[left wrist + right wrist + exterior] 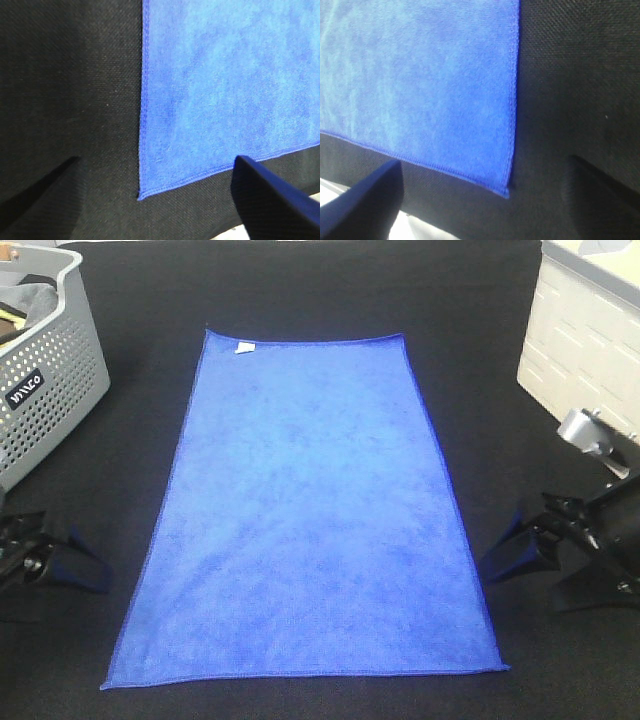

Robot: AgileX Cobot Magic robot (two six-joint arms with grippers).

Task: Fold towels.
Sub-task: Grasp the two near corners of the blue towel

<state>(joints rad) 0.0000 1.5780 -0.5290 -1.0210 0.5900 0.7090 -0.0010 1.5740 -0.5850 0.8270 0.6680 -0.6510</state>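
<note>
Here we are with the blue towel (310,510) spread flat and unfolded in the middle of the black table (300,290), long side running from near to far, and a small white tag (243,347) showing at its far left corner. The surface looks smooth, edges straight, all four corners out on the cloth. On the near left, the left gripper (157,160) sits just outside the towel's left edge, and the wrist view puts the near left corner (139,196) right between its two fingers (270,200). They are spread wide, nothing between them but table and that corner, nothing grasped. Over on the near right it is a mirror picture: the right gripper (484,162) waits just beside the right edge, fingers (365,200) wide apart and holding nothing, with the near right corner (506,192) lying between them. Whether either set of fingertips touches the table, I cannot tell. At the far left stands a grey perforated basket (60,380) with something dark inside, well apart from the towel. At the far right there is a white basket (585,340), also clear of the towel.
</note>
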